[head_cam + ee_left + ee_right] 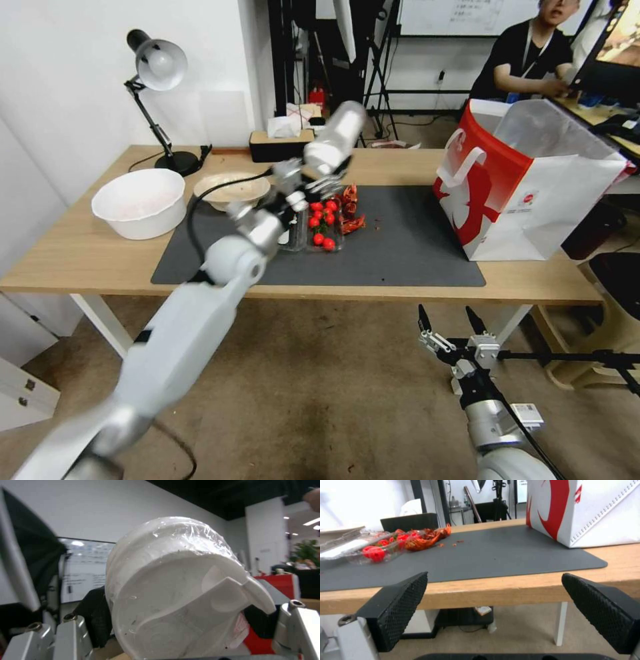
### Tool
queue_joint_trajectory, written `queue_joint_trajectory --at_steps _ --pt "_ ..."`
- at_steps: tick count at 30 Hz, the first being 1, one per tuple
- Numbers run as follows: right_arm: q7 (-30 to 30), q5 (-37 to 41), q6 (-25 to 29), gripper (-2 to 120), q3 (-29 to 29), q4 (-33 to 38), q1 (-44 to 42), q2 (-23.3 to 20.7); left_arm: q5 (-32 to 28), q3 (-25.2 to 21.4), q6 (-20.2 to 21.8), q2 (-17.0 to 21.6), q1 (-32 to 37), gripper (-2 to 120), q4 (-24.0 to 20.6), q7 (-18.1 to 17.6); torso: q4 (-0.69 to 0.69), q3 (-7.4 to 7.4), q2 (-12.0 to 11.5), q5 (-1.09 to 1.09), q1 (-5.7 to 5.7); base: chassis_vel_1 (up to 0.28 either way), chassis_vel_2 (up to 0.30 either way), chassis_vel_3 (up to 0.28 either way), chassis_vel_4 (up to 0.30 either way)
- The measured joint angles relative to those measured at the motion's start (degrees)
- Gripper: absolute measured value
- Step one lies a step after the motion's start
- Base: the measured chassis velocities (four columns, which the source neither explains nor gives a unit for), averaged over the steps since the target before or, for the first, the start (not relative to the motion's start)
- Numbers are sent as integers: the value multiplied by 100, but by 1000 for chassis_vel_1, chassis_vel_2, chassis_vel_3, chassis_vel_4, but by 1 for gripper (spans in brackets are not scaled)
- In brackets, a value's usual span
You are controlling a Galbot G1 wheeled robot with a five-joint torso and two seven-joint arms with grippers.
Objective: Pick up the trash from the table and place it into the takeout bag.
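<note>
Your left gripper (173, 640) has its jaws clamped on the white-lidded cup (335, 137), held in the air above the dark mat (400, 247); carry it high and level toward the takeout bag (527, 193) at the desk's (67, 260) right end, and clear the handles before you let go. The right gripper (450, 323) waits in front of the desk edge, jaws apart. You can't see the bag's inside or the cup's body behind its lid.
</note>
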Motion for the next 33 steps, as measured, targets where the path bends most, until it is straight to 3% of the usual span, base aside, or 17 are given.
queue_joint_trajectory --at_steps 3,8,14,16,24,28,33 --pt "-2 -29 0 100 0 42 -31 32 -121 527 -3 -377 -807 74 462 25 1 0 0 2 1 0 0 0 0" --pt "-3 -37 6 100 29 59 -65 46 -219 980 -20 -805 -1424 74 987 177 3 0 0 0 0 0 0 0 0" --pt "-6 -26 40 100 65 30 -75 39 -268 1187 -10 -1262 -1780 74 1493 227 2 0 0 0 0 0 0 0 0" --pt "-7 -11 66 100 68 -28 -57 22 -166 1308 -10 -1569 -2015 74 1913 320 3 0 0 1 -1 0 0 0 0" --pt "-13 19 97 100 27 -107 20 -29 42 1667 -61 -1969 -2519 74 2636 468 3 0 0 1 -1 0 0 0 0" --pt "-16 45 154 100 51 -126 -9 -80 299 2122 -110 -2149 -3082 74 3229 754 1 0 1 1 0 0 0 0 0" --pt "-21 64 187 100 68 -131 -30 -98 182 2405 -18 -2116 -3373 72 3324 901 3 -1 1 0 0 0 0 0 0"
